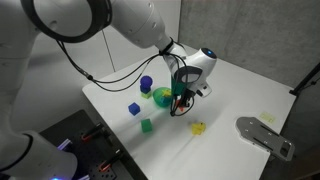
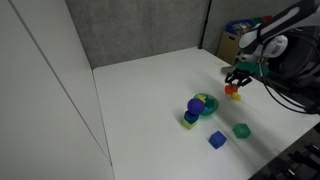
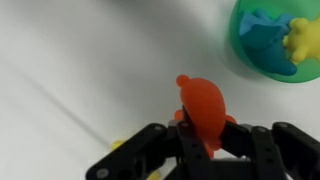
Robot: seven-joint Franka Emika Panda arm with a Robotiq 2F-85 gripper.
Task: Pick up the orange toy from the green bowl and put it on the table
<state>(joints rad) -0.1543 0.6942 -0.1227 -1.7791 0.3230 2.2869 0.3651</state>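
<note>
My gripper [image 3: 205, 138] is shut on the orange toy [image 3: 203, 105], a lumpy orange-red piece that sticks out between the fingers above the white table [image 3: 80, 70]. In an exterior view the gripper [image 2: 236, 82] holds the toy [image 2: 234, 93] well above the table, to the right of the green bowl [image 2: 207, 104]. In the wrist view the green bowl [image 3: 237, 35] lies at the top right, apart from the toy, with a blue piece [image 3: 265, 45] and a yellow piece [image 3: 303, 38] inside. In an exterior view the gripper [image 1: 186, 95] is beside the bowl [image 1: 162, 97].
A purple ball [image 1: 146, 83], a blue cube [image 1: 134, 108], a green cube [image 1: 147, 125] and a small yellow toy [image 1: 198, 128] lie around the bowl. A grey metal fixture [image 1: 265, 135] sits at the table's corner. A grey wall stands behind the table.
</note>
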